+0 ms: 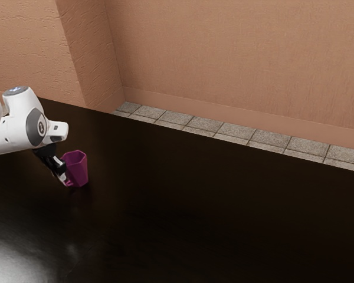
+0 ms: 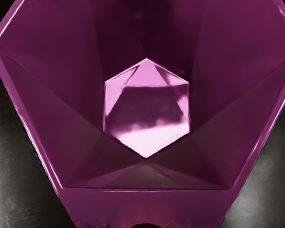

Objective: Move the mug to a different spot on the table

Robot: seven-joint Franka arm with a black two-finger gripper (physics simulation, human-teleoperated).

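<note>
Glossy smooth purple mug (image 2: 147, 107) on dark polished table (image 1: 194, 212)

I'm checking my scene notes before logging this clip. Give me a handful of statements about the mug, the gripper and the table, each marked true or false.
1. The magenta faceted mug stands with its opening upward. True.
2. Something lies inside the mug. False: its hexagonal bottom is bare in the wrist view.
3. The black gripper is right at the mug, on its side toward the exterior view's left. True.
4. The table is white. False: it is dark and glossy.
5. The mug sits beside the grey tiled strip along the wall. False: it stands well away from it, near the exterior view's left edge.
</note>
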